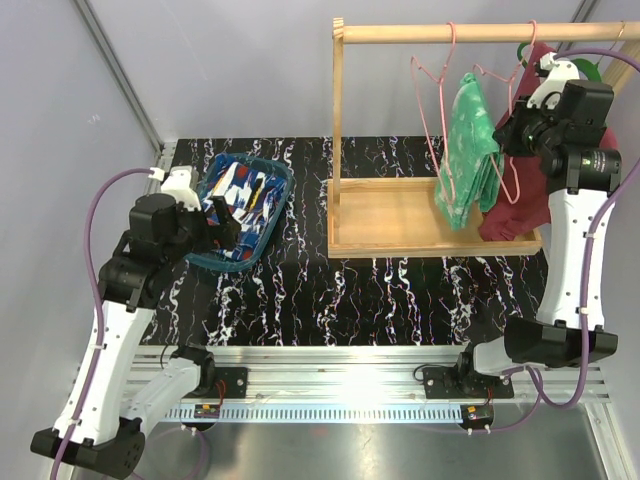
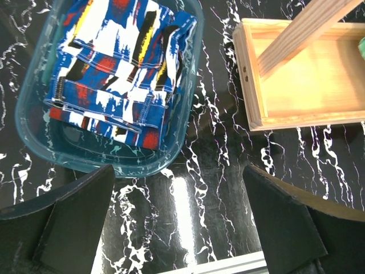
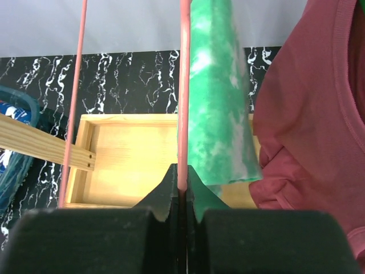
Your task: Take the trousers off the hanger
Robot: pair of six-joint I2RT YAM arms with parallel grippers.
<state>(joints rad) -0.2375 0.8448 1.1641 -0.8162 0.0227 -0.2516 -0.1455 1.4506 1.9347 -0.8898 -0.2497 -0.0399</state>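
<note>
Pinching a thin pink wire hanger (image 3: 183,85) in my shut right claw (image 3: 182,191), I see mottled green-and-white cloth trousers (image 3: 219,103) hanging just right of it on the wooden rack (image 1: 390,215). Blue printed cloth trousers (image 2: 120,63) lie folded in the teal plastic basket (image 2: 171,154), far left, below my spread-apart left claw (image 2: 179,194). Two trousers, two pink hangers, one dark red top (image 3: 319,114). The black white-veined tabletop (image 1: 400,290) sits between grey walls.

Mottled green-white trousers (image 1: 470,140) — pink hanger (image 3: 183,85)

Robot lab test cell: grey panel walls (image 1: 60,100), aluminium base rail (image 1: 330,385), marbled black tabletop (image 1: 400,290).
</note>
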